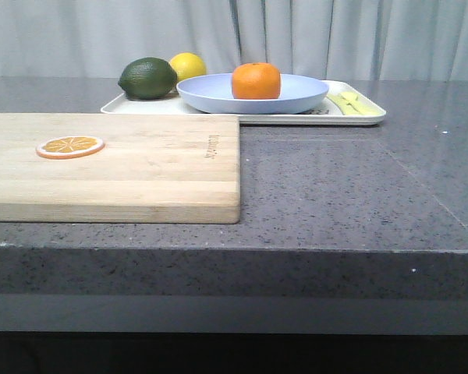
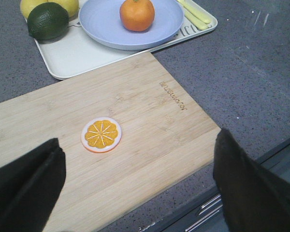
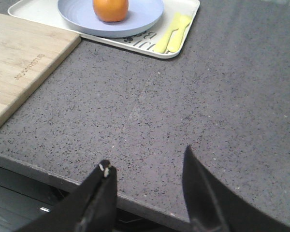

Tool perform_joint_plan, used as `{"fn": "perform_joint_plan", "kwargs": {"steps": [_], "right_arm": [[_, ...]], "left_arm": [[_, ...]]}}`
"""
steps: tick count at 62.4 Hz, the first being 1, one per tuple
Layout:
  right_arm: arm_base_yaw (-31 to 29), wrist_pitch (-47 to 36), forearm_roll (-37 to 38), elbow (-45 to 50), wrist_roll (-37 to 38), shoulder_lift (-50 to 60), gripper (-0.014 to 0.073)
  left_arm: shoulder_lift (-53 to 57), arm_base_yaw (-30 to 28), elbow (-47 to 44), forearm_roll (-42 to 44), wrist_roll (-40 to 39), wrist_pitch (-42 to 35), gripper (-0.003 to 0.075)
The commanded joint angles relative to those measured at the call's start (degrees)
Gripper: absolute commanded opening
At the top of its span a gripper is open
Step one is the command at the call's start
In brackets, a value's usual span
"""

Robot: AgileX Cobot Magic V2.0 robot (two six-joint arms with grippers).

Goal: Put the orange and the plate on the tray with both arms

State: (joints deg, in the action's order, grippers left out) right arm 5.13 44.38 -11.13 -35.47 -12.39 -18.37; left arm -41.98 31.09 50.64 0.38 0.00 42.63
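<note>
Hiding the tray's middle, the plate carries the orange; both end effectors gape, empty.

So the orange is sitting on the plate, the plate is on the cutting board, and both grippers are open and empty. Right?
Not quite. The plate sits on the tray, not on the cutting board, which carries only an orange slice; the front view shows it. The orange is on the plate, and the left gripper and right gripper are open and empty.
</note>
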Motion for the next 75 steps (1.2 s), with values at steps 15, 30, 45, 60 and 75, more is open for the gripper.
{"fn": "perform_joint_plan", "kwargs": {"steps": [15,30,45,60,75], "right_arm": [[-0.1,-5.7,-0.2,-0.6,-0.5,2.6,0.0343],[-0.1,-5.8,-0.1,-0.6,-0.5,2.6,0.0343],[-0.1,-5.9,7.2,-0.6,6.2,2.6,0.0257],[-0.1,-4.6,8.5,-0.6,8.6,2.6,0.0223],[-0.1,-4.5,8.5,-0.6,8.6,2.6,0.0108]], "left_arm": [[0.1,-0.1,1.5,-0.4,-0.6,-4.7,0.0607],[0.1,-0.1,1.5,-0.4,-0.6,-4.8,0.0607],[0.1,-0.1,1.5,-0.4,-0.6,-4.7,0.0607],[0.1,-0.1,1.5,-0.4,-0.6,-4.6,0.0607],[0.1,-0.1,1.5,-0.4,-0.6,-4.6,0.0402]]}}
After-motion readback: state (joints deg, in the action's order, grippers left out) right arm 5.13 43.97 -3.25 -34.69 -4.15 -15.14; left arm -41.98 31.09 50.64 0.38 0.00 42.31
